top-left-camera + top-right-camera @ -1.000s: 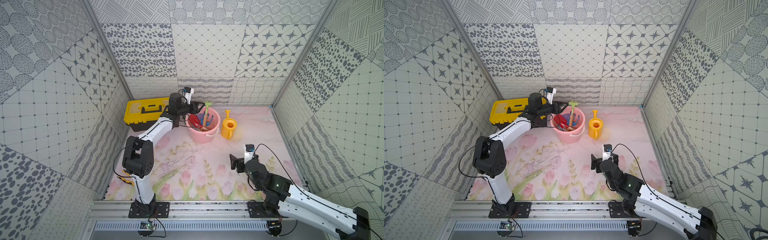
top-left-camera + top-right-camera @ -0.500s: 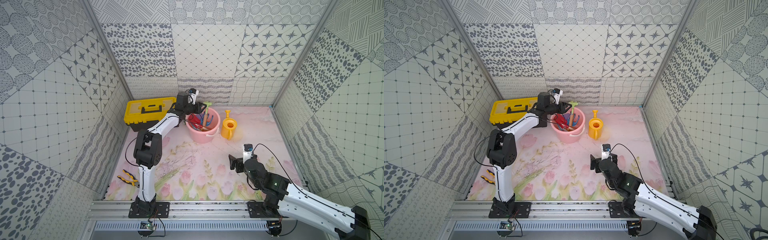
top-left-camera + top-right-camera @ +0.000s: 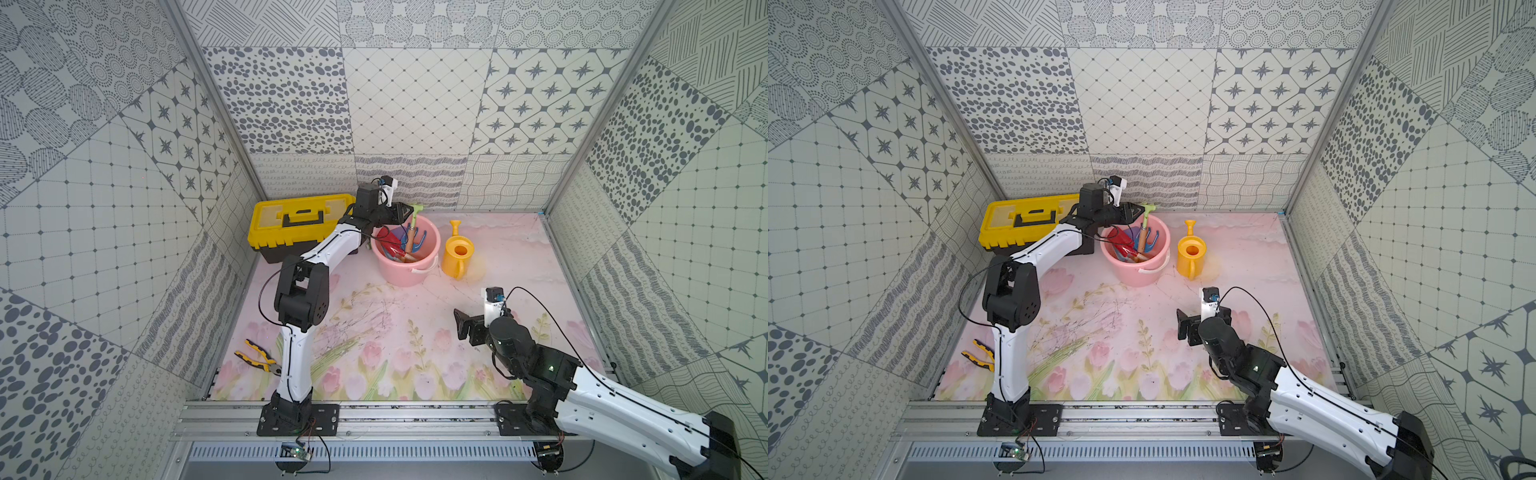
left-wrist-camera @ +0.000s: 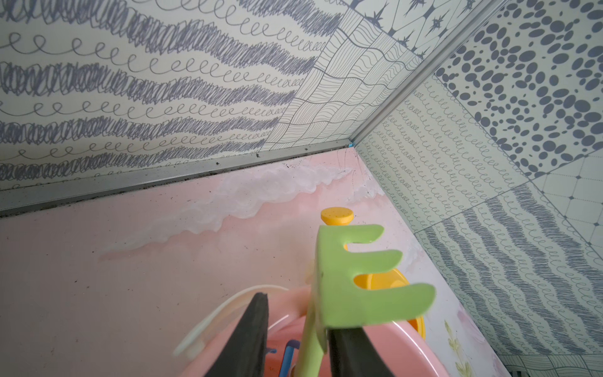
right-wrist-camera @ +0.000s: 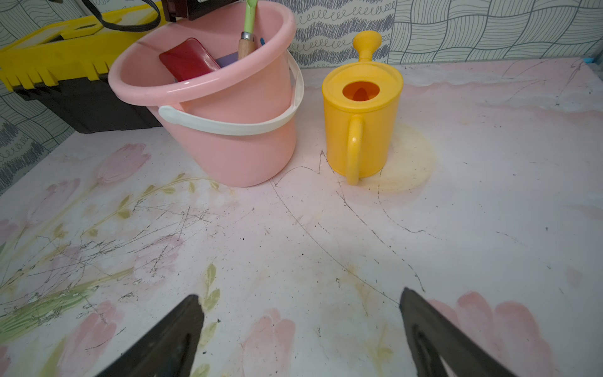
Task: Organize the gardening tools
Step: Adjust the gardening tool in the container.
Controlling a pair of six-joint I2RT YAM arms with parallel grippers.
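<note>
Several gardening tools stand in the pink bucket [image 3: 437,243] at the back: a red spade [image 5: 189,62], a blue fork [image 3: 420,239], a purple scoop [image 5: 226,60] and a green rake [image 4: 355,277] whose head sticks out above the rim. My left gripper [image 4: 298,313] is over the bucket's far-left rim, with the rake's thin stem between its jaws. The stem touches one finger, and a gap shows to the other. My right gripper [image 5: 298,293] hangs open and empty well above the mat at front right.
A yellow watering can [image 3: 457,251] stands right of the bucket. A yellow-and-black toolbox [image 3: 299,224], lid shut, sits in the back left corner. Yellow-and-black pliers [image 3: 255,357] lie at the front left beside the left arm's base. Walls close in on three sides.
My left gripper has moved down and across a little by the rake's head, and its jaws have narrowed around the stem. The right arm has not moved.
</note>
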